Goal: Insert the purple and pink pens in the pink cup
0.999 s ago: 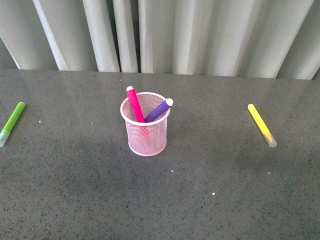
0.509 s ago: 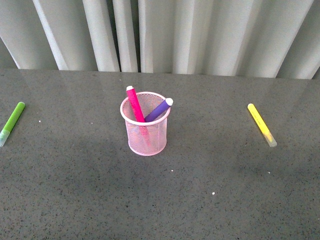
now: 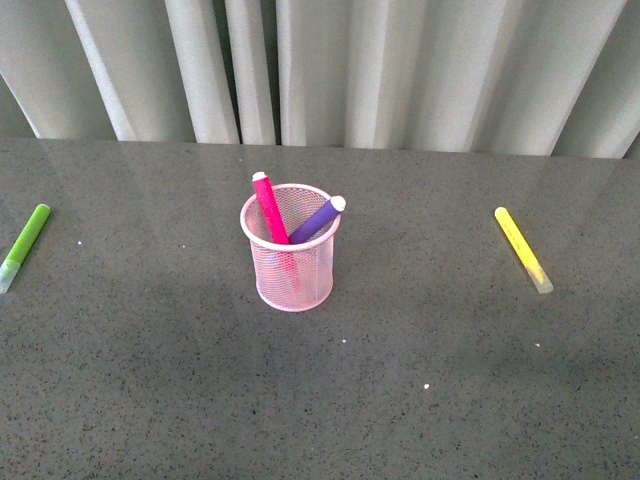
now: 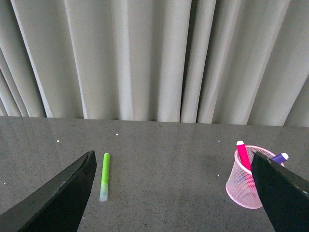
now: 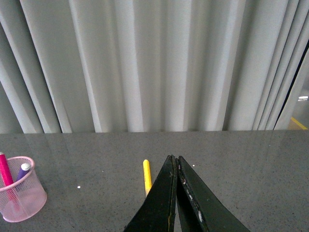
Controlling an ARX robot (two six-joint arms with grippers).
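**A:** Where's the pink cup?

**B:** The pink cup (image 3: pixel 290 250) stands upright on the grey worktop (image 3: pixel 320 400), about mid-way across in my front view. The pink pen (image 3: pixel 270 210) is inside it, leaning toward my left, tip poking above the rim. The purple pen (image 3: pixel 318 219) is in there too, tilted the other way, its pale end resting over the right side of the rim. The two cross inside the mesh.

**A:** And your tools?

**B:** Neither shows in the front view. From the left wrist, my left tool (image 4: pixel 176 193) has its two dark fingers (image 4: pixel 58 198) spread wide apart, nothing between them. It's raised off the worktop. My right tool (image 5: pixel 176 193) has its fingers pressed together, gripping nothing that I can see.

**A:** Anything else out there?

**B:** A lime-green marker (image 3: pixel 24 247) lies flat, well off to my left of the cup. A yellow marker (image 3: pixel 523 250) lies flat, well off to my right. Pale pleated curtains (image 3: pixel 400 70) hang behind the worktop's far edge.
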